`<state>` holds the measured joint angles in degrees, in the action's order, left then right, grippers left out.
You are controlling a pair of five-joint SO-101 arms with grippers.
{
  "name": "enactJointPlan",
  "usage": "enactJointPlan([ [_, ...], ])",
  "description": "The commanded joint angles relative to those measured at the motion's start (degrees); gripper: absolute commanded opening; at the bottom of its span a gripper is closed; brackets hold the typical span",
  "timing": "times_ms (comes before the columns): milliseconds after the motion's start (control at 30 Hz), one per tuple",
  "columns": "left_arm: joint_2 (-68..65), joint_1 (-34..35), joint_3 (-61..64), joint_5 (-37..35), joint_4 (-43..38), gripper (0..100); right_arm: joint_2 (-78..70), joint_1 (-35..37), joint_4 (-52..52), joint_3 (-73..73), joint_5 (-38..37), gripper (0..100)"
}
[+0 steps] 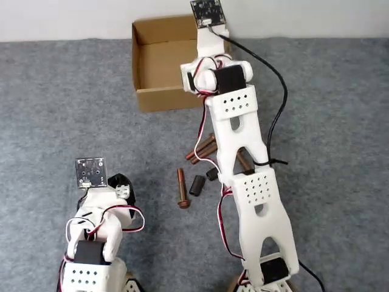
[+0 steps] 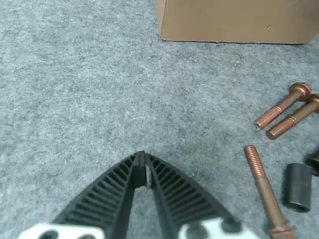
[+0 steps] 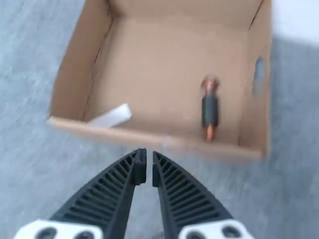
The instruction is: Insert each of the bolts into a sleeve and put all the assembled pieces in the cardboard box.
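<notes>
- At the far edge of the table, against the pale wall, the cardboard box stands with its top open. One assembled piece, a coppery bolt through a dark sleeve, lies on the box floor close to a side wall.
- In the middle of the table lie the loose parts. A single bolt has its flanged head toward the near edge, with a dark sleeve just beside it. A second sleeve lies close by, next to the right arm. A pair of bolts rests side by side, running partly under that arm.
- The right gripper hangs by the box's nearer wall. Its ribbed fingers are drawn almost together, with only a slit between the tips, and they carry nothing.
- The left gripper sits toward the table's near left corner over bare felt. Its tips are pressed together and it is empty.
- The bolts look like solid metal, so they are probably stiff and heavy for their size. Their round shanks are likely to roll. The best hold seems to be across the shank near the head, leaving the threaded end free to enter a sleeve.
- The sleeves are short, matt, thick-walled tubes and look rigid. I would pinch one across its outer wall and keep the bore open, since it may roll or tip.
- The table's grey nubbly felt should give some friction. The box is thin brown card and probably light, so a nudge could shift it.
</notes>
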<state>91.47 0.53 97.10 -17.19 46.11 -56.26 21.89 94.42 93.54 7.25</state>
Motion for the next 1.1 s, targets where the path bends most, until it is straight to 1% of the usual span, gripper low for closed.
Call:
enactJointPlan([
  [0,0.3,0.4,-0.3,-0.4,-0.2,0,6.0,0.7,8.4,2.8,3.9,0.8],
  [167,0.3,0.4,-0.3,-0.4,-0.2,0,8.7,0.6,8.6,2.2,6.1,0.8],
  [300,0.3,0.4,-0.3,-0.4,-0.2,0,13.8,1.3,8.7,-4.6,7.2,0.8],
  [400,0.3,0.4,-0.3,-0.4,-0.2,0,20.6,1.6,8.7,-15.6,9.1,1.2],
  [600,0.3,0.4,-0.3,-0.4,-0.2,0,34.5,2.5,8.5,-42.6,14.2,1.3],
  [700,0.3,0.4,-0.3,-0.5,-0.2,0,39.2,3.3,8.5,-52.8,16.7,2.0],
  [767,0.3,0.4,-0.3,-0.5,-0.2,0,41.2,3.7,8.5,-58.2,18.9,5.9],
  [933,0.3,0.4,-0.3,-0.5,-0.2,0,41.6,3.9,8.3,-68.5,23.2,22.0],
  [967,0.3,0.4,-0.3,-0.5,-0.2,0,41.0,3.9,8.2,-69.5,23.7,23.5],
  [1067,0.3,0.4,-0.3,-0.5,-0.2,0,37.6,3.9,7.9,-70.1,25.3,23.7],
])
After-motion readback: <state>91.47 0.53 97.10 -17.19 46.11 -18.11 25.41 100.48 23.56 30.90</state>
